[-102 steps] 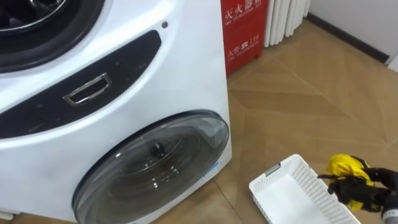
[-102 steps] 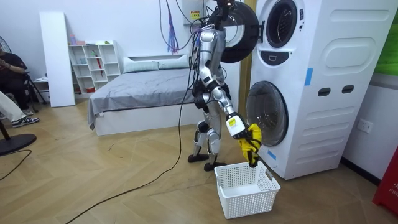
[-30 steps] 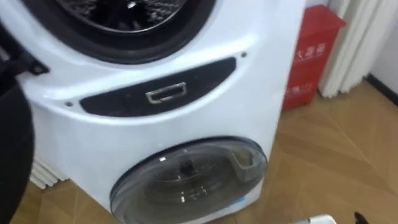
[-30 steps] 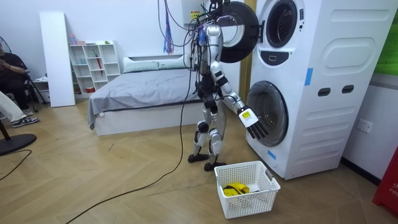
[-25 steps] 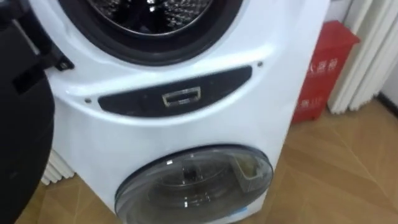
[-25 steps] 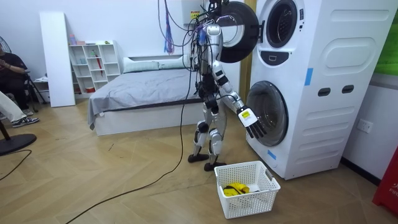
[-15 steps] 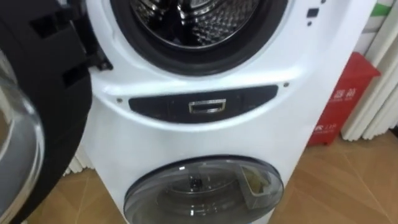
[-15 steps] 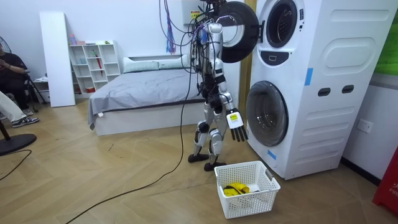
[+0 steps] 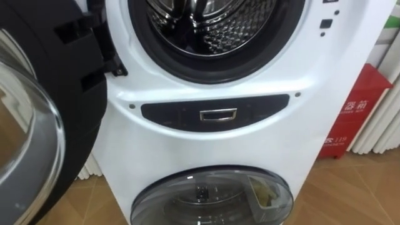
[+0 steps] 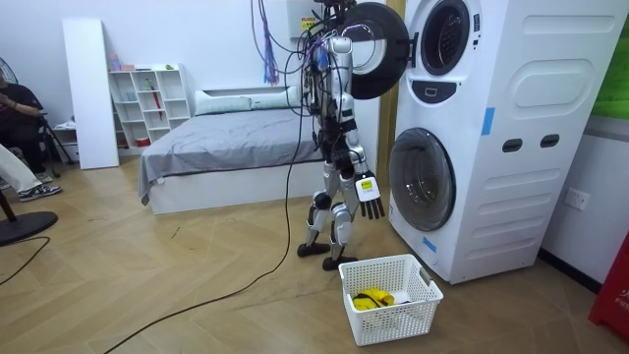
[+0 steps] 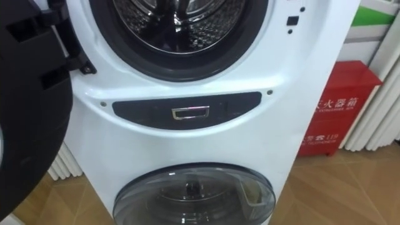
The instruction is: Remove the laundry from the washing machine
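I stand facing a white stacked washing machine (image 10: 491, 128). The upper drum (image 9: 212, 25) is open; the part of its steel wall that I see is bare. Its round black door (image 9: 44, 106) is swung out to my left. The lower door (image 9: 212, 197) is closed. In the room view my right hand (image 10: 370, 197) hangs beside my thigh, open and empty, short of the lower door. A yellow cloth (image 10: 371, 299) lies in the white basket (image 10: 393, 317) on the floor in front of the machine.
A red box (image 9: 359, 119) and a white radiator (image 9: 390, 112) stand to the right of the machine. Behind me are a bed (image 10: 226, 147) and a white shelf (image 10: 147, 98). A person (image 10: 15, 147) sits at the room view's left edge.
The yellow cloth left my right hand and now lies in the basket. That hand dropped from near the lower door to my thigh. My view rose to the upper drum.
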